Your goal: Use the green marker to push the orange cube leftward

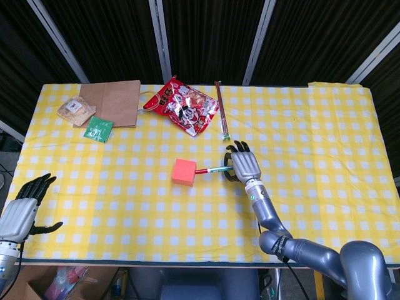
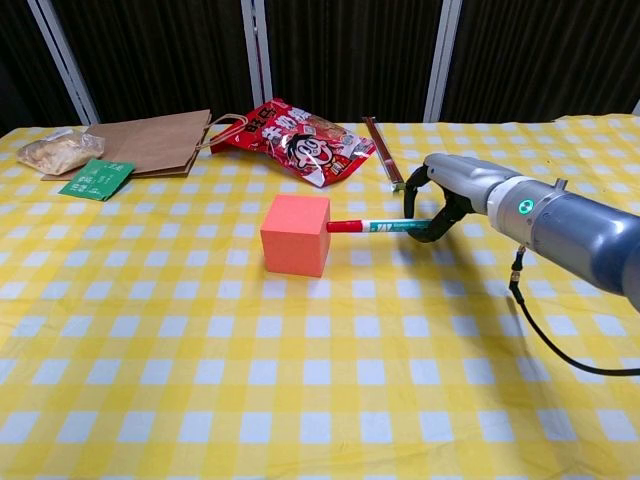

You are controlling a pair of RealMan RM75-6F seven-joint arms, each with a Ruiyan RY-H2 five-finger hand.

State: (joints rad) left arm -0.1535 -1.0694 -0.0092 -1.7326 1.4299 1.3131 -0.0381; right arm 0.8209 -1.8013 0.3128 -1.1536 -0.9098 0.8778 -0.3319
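Now green marker (image 2: pixel 380 226) (red-capped) against orange cube (image 2: pixel 296 235).

My head camera looks steeply down from high above, taking in the whole yellow checked tablecloth (image 1: pixel 125 206), with my left hand (image 1: pixel 25 206) at the lower left of the frame. My chest camera sits low and near, facing across the cloth toward the dark curtains (image 2: pixel 340 50). The 2 views share the table's middle and far edge, with my right hand (image 1: pixel 245 165).
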